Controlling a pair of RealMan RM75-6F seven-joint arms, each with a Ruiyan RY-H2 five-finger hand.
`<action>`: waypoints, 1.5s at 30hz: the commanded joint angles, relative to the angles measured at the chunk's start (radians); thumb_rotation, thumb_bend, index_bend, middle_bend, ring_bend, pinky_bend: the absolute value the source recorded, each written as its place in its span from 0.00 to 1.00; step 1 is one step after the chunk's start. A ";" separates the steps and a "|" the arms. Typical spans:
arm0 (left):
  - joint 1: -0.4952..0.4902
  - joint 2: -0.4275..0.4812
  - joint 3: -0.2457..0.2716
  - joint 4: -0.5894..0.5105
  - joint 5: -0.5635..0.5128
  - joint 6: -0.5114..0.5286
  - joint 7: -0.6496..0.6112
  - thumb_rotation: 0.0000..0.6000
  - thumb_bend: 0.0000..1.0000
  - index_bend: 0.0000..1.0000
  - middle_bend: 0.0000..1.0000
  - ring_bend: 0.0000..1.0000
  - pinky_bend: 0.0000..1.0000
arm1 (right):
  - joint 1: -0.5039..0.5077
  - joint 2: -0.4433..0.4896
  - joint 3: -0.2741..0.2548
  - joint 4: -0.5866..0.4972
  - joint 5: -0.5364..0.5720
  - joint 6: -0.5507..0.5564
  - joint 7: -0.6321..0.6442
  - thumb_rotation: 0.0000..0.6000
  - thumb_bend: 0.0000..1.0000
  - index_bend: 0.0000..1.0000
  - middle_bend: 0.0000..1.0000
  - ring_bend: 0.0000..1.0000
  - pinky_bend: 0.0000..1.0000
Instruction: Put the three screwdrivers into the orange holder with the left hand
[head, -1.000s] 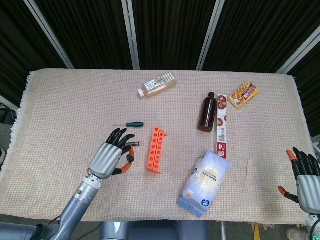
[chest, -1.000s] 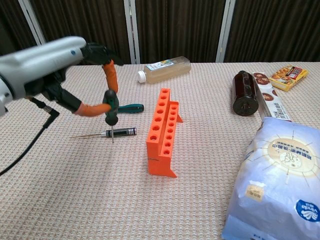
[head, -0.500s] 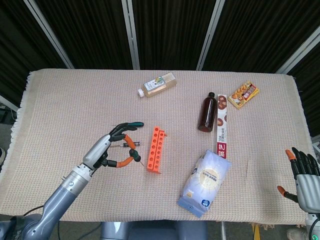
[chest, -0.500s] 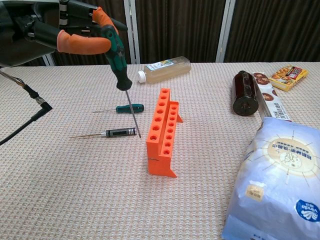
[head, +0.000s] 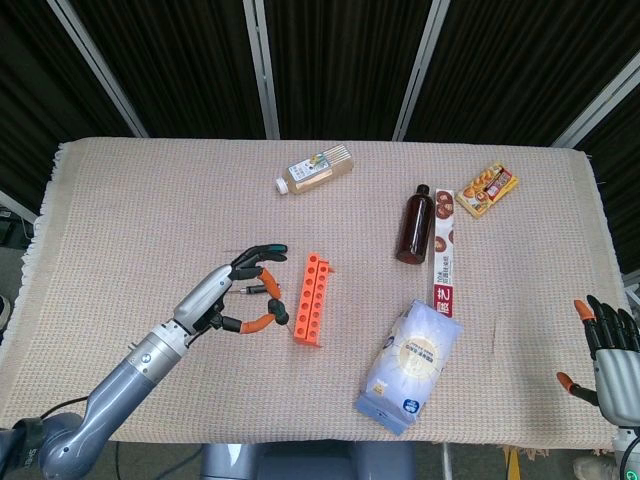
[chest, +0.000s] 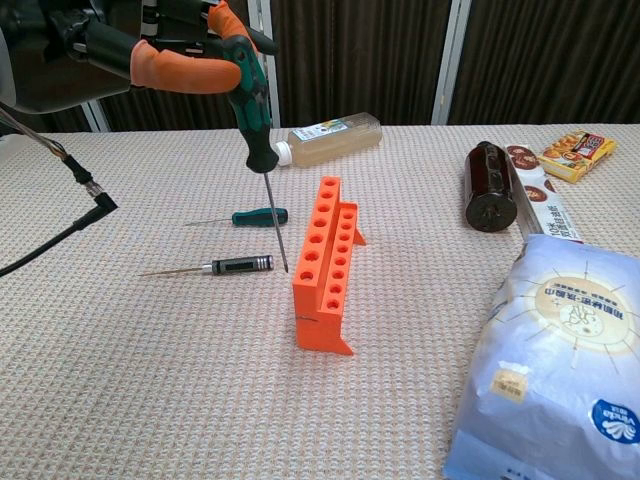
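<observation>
The left robot hand pinches a light, stiff screwdriver by its grippy green handle, thin tip hanging just beside the orange holder, so a handle grip seems right.

My head view looks steeply down from above, taking in the whole cloth-covered table to the dark curtains behind. My chest view sits low and close, looking down at a slant across the table. Both share the orange holder, the juice bottle, brown bottle, and my left hand.
</observation>
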 joint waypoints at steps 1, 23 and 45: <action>-0.016 -0.016 -0.007 0.005 -0.029 0.020 0.056 1.00 0.44 0.72 0.13 0.00 0.00 | 0.000 -0.001 0.000 0.000 0.001 0.000 0.000 1.00 0.00 0.00 0.00 0.00 0.00; -0.075 -0.082 -0.012 -0.012 -0.111 0.043 0.215 1.00 0.44 0.72 0.13 0.00 0.00 | -0.003 0.004 0.002 0.004 0.012 -0.004 0.008 1.00 0.00 0.00 0.00 0.00 0.00; -0.083 -0.104 0.010 0.010 -0.132 0.031 0.232 1.00 0.44 0.71 0.13 0.00 0.00 | -0.004 0.002 0.001 0.013 0.017 -0.008 0.016 1.00 0.00 0.00 0.00 0.00 0.00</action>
